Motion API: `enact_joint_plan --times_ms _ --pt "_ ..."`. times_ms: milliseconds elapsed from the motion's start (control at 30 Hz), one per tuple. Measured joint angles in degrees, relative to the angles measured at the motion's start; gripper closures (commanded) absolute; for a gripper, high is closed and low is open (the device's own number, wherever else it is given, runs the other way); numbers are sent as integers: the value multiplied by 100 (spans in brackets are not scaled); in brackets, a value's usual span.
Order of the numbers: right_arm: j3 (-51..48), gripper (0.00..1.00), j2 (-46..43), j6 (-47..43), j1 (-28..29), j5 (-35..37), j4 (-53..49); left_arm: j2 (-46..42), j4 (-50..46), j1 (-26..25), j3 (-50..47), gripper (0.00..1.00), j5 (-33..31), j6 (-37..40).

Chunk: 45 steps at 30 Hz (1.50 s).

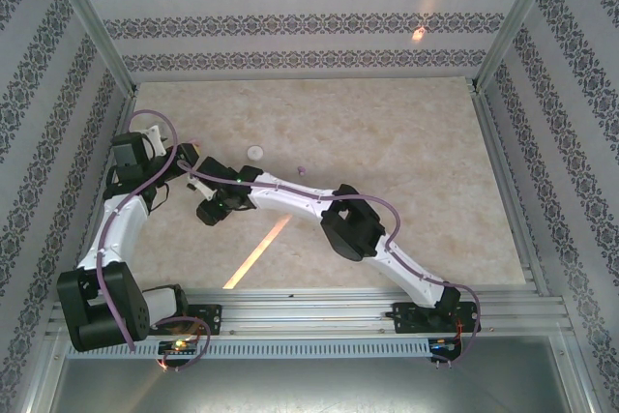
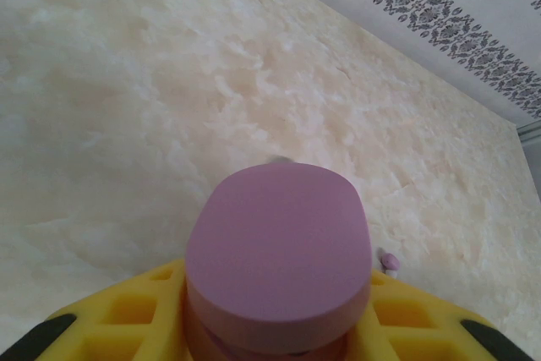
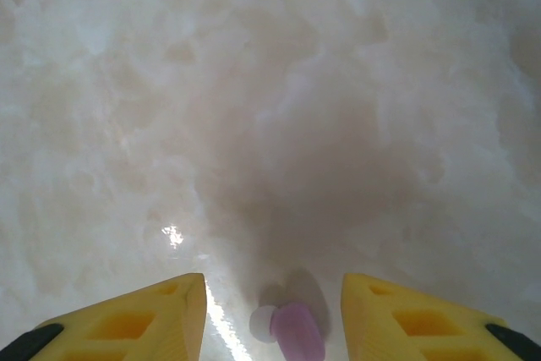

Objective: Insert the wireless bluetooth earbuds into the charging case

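Your left claw (image 2: pixel 279 331) is clamped on the pink charging case (image 2: pixel 279 243), holding it clear of the marbled worktop (image 2: pixel 127 82) over its left half. From the left wrist view you cannot tell whether the lid stands open enough to take anything. Your right claw (image 3: pixel 272 285) is partly open and hangs low. One lilac earbud (image 3: pixel 297 333) lies on the worktop between its fingers (image 3: pixel 127 323), set back toward the palm rather than at the tips. A second earbud (image 2: pixel 390 261) lies loose on the left half too, right of a white disc (image 1: pixel 255 152). Watch the pinch: the piece is tiny and smooth, so an off-centre squeeze would likely squirt it away across the worktop. The two arms cross closely in the top view, so a hasty lift risks knocking the case askew. If the lid is in fact down, pressing an earbud against it would only drop it.
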Motion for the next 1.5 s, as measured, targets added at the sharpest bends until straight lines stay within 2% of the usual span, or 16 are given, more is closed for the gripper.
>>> enact_joint_plan --times_ms 300,700,867,967,1167,1367,1500 --pt "83 55 149 -251 0 -48 -380 76 0 -2 0 87 85 0" --pt "74 73 149 -278 0 39 -542 87 -2 -2 0 87 105 0" --pt "-181 76 48 -245 -17 28 -413 87 -2 -2 0 87 131 0" --pt "-680 77 -201 -146 -74 4 -127 87 0 -2 0 88 208 -7" --pt "-2391 78 -1200 170 -278 -7 435 87 125 -2 -68 90 400 -85" --pt "-3954 79 -2214 608 -778 70 841 87 334 -42 -254 91 654 -151" --pt "-4933 79 -2942 866 -1137 212 1091 83 361 -306 -348 91 721 -146"
